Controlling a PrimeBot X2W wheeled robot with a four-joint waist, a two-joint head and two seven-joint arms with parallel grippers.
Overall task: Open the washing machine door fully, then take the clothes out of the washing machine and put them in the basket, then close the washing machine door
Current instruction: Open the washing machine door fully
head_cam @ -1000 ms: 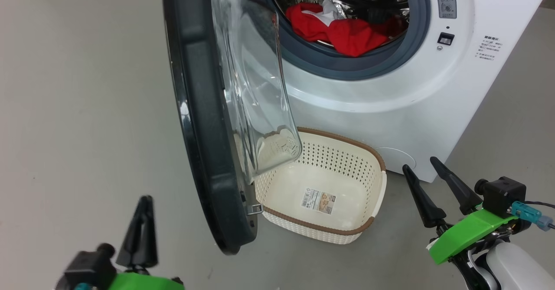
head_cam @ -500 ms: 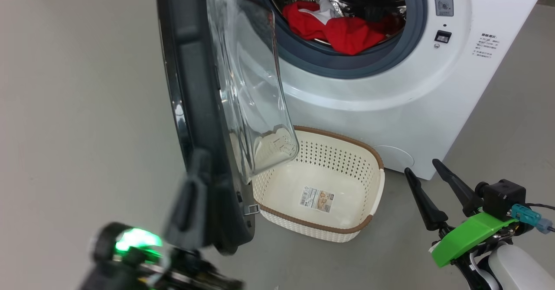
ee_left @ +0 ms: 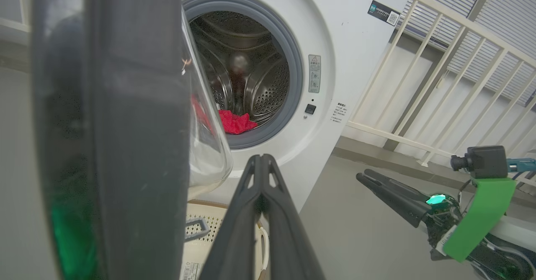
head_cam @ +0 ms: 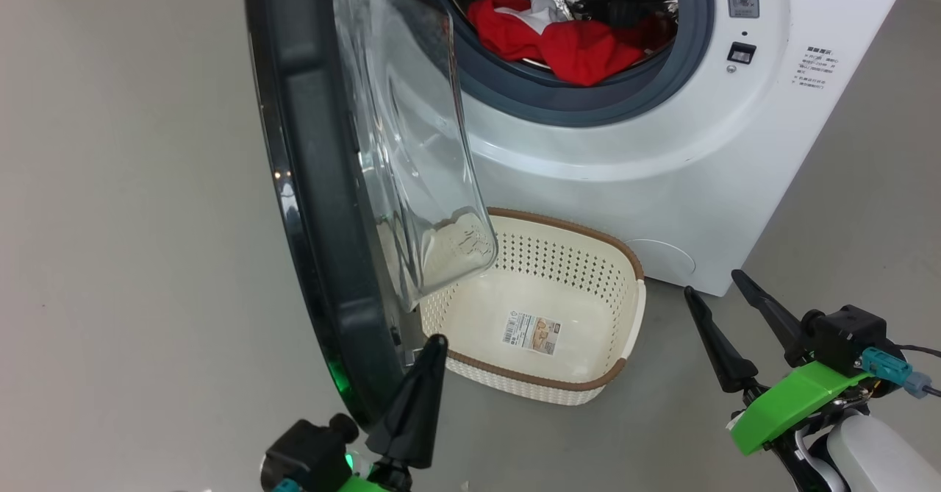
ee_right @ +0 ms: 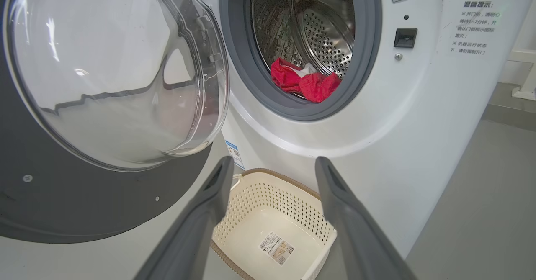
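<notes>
The left tool (head_cam: 434, 345) is pointing up at the near left, its two long dark fingers pressed together on nothing. It is sitting just beside the inner face of the lower edge of the large round black-rimmed door (head_cam: 309, 205); whether it is touching the rim cannot be told. The shut fingers are likely serving as a single stiff prod for pushing that door further left, since the door is standing out edge-on from the big white front-loading washing machine (head_cam: 625, 183) and not swung fully back. Its bulging clear glass bowl (head_cam: 412, 154) is hanging over the left end of the small cream perforated plastic basket (head_cam: 566, 223). That basket is sitting on the grey floor (head_cam: 110, 257) right below the drum opening, probably so garments need only a short drop. It is holding nothing but a paper label.

The bright red clothes with white parts (head_cam: 566, 43) are lying inside the drum, spilling onto the grey gasket at the lower edge. The right tool (head_cam: 713, 284) is waiting at the near right with fingers wide apart and nothing between them, seemingly ready to reach for the clothes.

The left wrist view is showing the door's thick rim edge-on and a pale railing (ee_left: 439, 62) to the right of the machine. The right wrist view is facing the bowl's bulging side and revealing a small blue sticker (ee_right: 234, 154) low on the machine front.
</notes>
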